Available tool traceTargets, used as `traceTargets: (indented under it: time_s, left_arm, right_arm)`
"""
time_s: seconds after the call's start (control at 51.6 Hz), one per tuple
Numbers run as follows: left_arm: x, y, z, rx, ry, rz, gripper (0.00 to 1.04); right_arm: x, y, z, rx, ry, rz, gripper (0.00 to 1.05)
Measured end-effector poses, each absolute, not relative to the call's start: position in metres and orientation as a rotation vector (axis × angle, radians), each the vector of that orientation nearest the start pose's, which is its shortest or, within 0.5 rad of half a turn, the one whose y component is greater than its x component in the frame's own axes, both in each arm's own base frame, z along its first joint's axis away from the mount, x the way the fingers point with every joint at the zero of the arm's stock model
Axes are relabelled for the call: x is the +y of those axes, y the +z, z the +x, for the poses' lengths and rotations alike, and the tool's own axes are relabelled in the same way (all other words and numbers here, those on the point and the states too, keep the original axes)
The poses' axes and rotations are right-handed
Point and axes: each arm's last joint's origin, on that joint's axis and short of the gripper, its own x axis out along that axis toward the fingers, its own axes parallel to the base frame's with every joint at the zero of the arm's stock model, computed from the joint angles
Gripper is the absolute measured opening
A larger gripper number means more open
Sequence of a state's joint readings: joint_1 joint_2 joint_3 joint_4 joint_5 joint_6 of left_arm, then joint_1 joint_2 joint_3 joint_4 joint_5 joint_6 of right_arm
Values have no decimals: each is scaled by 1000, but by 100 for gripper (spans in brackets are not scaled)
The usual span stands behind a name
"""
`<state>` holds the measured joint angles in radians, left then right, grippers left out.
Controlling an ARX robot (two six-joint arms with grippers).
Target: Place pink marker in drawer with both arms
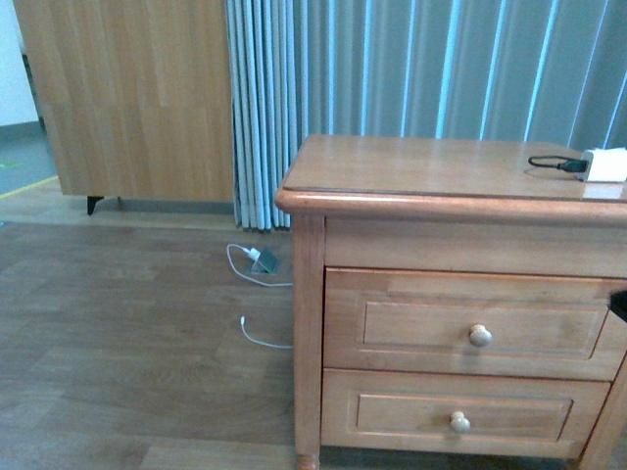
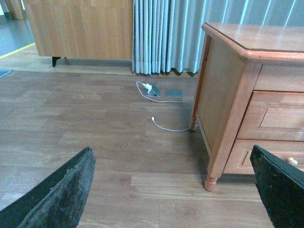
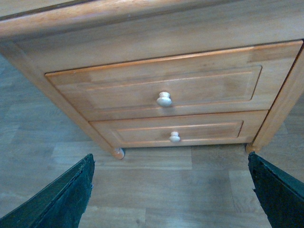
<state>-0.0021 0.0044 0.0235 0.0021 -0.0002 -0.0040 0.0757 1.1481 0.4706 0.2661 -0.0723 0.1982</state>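
End effector jaws stood spread wide on both arms, gripping nothing: the left end effector hung over bare wood floor beside the dresser, the right end effector faced the shut drawer and its round knob. Pink marker was not visible in any view. A white charger block with black cable lay on the dresser top.

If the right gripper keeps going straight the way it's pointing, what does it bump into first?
Probably the wide top drawer of the honey-brown wooden dresser, near its small round light knob. The open right gripper faces it, nothing between them, though depth is unclear.
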Motion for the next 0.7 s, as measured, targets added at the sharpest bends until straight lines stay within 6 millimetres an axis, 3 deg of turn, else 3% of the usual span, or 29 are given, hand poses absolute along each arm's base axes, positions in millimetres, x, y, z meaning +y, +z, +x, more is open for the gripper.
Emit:
traceTargets:
  time_s: [0.252,0.484,0.581,0.697]
  left_arm:
    - [0,171,96,-21,-2,-4,99]
    - [0,171,96,-21,-2,-4,99]
    - [0,171,96,-21,-2,-4,99]
    - [0,171,96,-21,-2,-4,99]
  right_arm:
    - [-7,208,145,371,71,249,96]
    - [-12,212,135,316,27,254,96]
    - [-9,203,131,57,-36,89,76]
    - [-1,200,127,-1,-3,33,57]
